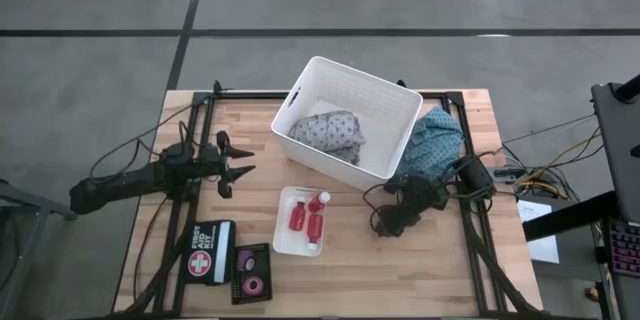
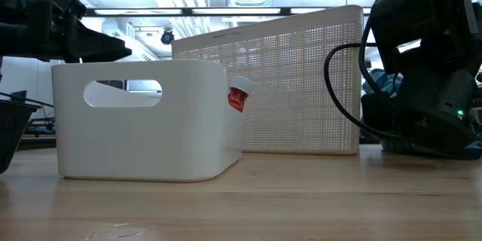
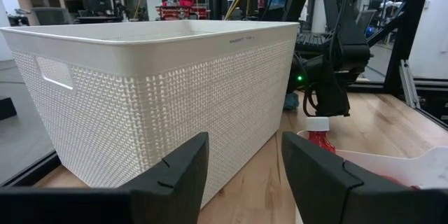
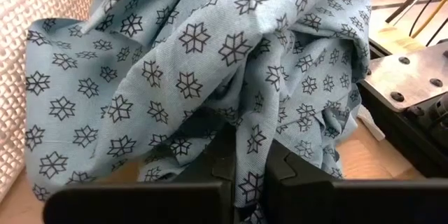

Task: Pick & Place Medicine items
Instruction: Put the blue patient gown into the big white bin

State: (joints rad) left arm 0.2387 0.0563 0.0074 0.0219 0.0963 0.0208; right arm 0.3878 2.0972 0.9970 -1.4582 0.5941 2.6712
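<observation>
Blue patterned cloth [image 4: 210,77], beside the basket [image 1: 345,90], pinched in the closed right tool [image 4: 248,175].

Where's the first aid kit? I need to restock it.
In the high view, the first aid kit lies at the table's near left, just left of the dark tape case.

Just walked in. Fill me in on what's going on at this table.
The right gripper has shut on the blue patterned cloth lying beside the white basket on the table's right side. A second patterned cloth lies in the basket. The left gripper hovers over the table's left side, holding nothing. The red bottles sit in a small white tray, untouched, with a first aid box and a dark tray of tape rolls nearby.
</observation>
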